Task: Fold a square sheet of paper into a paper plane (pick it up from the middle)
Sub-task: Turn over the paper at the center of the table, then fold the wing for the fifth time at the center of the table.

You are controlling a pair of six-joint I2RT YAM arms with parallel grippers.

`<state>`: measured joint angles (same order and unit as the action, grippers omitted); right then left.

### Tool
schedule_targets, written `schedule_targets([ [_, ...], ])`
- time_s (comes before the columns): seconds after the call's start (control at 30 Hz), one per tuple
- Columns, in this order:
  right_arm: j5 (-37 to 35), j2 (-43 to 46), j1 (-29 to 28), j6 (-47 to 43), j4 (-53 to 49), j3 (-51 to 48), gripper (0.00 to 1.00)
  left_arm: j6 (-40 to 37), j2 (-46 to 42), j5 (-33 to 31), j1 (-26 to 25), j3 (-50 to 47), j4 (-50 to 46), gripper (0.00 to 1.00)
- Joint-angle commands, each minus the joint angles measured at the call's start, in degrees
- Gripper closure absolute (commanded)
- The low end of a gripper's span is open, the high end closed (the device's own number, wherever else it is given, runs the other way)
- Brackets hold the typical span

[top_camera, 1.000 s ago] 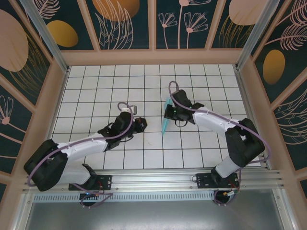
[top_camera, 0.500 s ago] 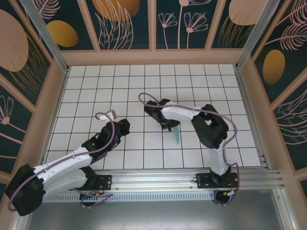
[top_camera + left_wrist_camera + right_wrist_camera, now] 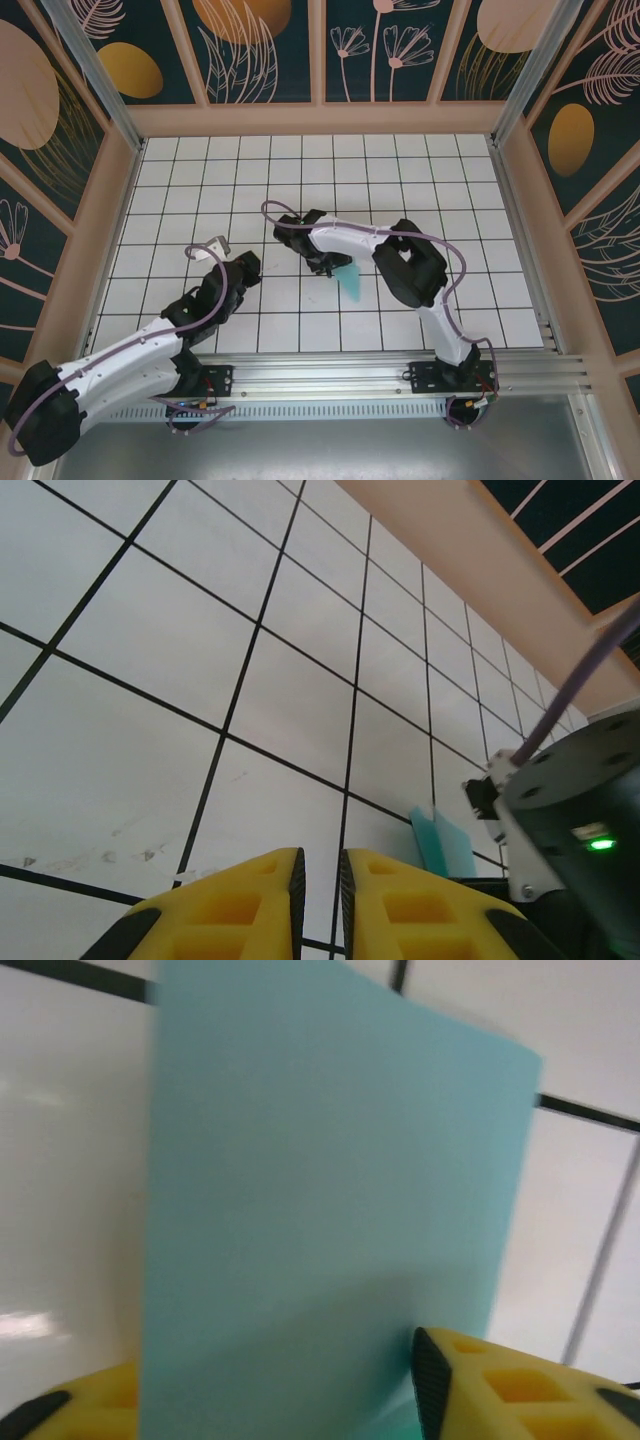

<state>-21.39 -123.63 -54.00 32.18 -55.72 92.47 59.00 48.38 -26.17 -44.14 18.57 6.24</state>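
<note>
Currently, paper [image 3: 351, 281]: tabletop [image 3: 200, 180] centre; 4 o'clock of right pincer [image 3: 324, 263]
Right pincer: jaws well apart; paper standing between them
Left pincer [image 3: 318, 880]: barely ajar; empty; 9 o'clock of paper

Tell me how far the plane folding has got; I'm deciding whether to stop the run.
Done: the paper is already folded narrow. In hand: it stands between the spread fingers of the right gripper; the left gripper is empty, apart. Left: I can't tell if a finished dart shows, so final folds may remain.
</note>
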Motion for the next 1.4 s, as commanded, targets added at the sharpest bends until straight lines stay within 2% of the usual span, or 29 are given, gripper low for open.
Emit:
schedule_targets([
  [0.0,9.47,7.34,-0.77,-1.40,9.22,-3.39,0.41,-1.46,2.73,1.18,0.29,1.55,0.92,0.79],
  [0.13,14.82,18.13,0.19,-1.95,18.83,-11.73,0.25,-2.51,7.68,4.09,0.29,4.11,1.75,0.79],
  [0.3,20.29,30.36,3.90,-0.57,28.52,-23.12,0.23,-3.27,13.33,7.92,0.35,6.99,2.87,0.80],
  [0.37,27.59,35.35,6.92,-0.29,34.30,-29.09,0.29,-3.22,15.32,9.41,0.31,7.87,3.27,0.80],
  [0.43,35.65,40.18,11.01,0.51,40.89,-36.51,0.49,-3.45,17.79,11.59,0.34,9.04,4.01,0.80],
  [0.53,44.93,44.44,16.15,1.18,47.97,-45.51,0.69,-3.54,22.19,15.01,0.28,11.07,4.67,0.80],
  [0.6,47.28,45.25,18.01,0.87,49.58,-48.52,0.81,-3.59,25.34,17.63,0.32,12.74,5.03,0.80],
  [0.67,50.01,44.86,18.85,0.61,50.70,-50.12,0.85,-3.51,28.66,20.19,0.28,14.53,5.18,0.81],
  [0.83,51.86,41.54,19.02,0.43,53.01,-51.05,0.90,-2.09,34.84,25.05,0.28,17.02,7.08,0.84],
  [1.33,52.19,32.95,22.36,-0.53,58.61,-54.41,0.89,-1.35,39.69,27.98,0.28,19.20,8.00,0.81],
  [1.37,52.49,32.50,24.05,-0.39,59.30,-54.95,0.89,-1.35,39.93,28.10,0.28,19.29,8.00,0.80],
])
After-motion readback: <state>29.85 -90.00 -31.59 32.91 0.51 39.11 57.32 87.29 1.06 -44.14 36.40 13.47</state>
